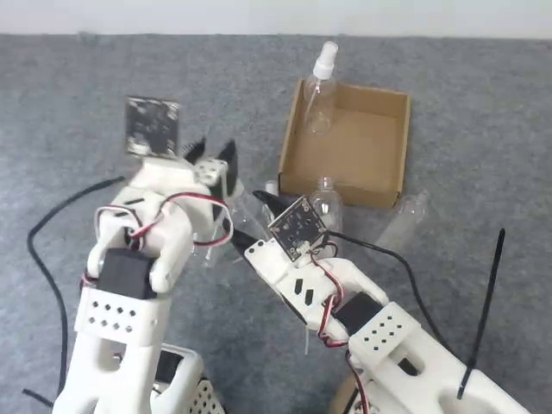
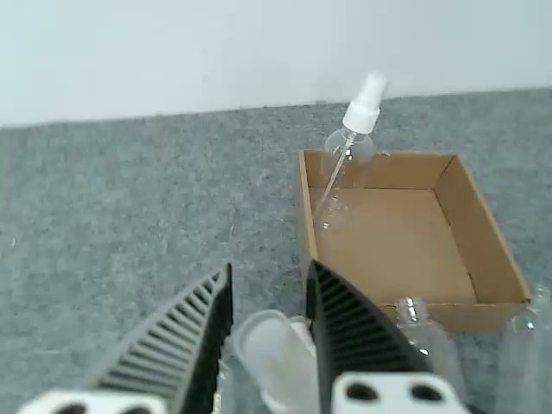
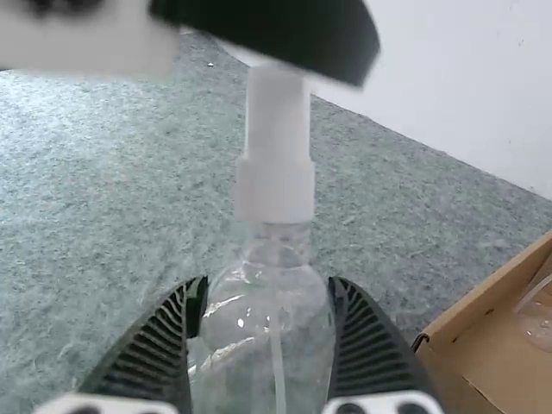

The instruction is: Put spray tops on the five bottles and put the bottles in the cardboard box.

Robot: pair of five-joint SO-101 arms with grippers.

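The right gripper [image 3: 266, 297] clamps the body of a clear bottle [image 3: 259, 345], close beside the cardboard box [image 3: 470, 362]. A spray top [image 3: 274, 172] sits on the bottle's neck, in line with its long axis, close to the left gripper [image 2: 269, 289]. A capped bottle [image 2: 345, 164] leans inside the box.
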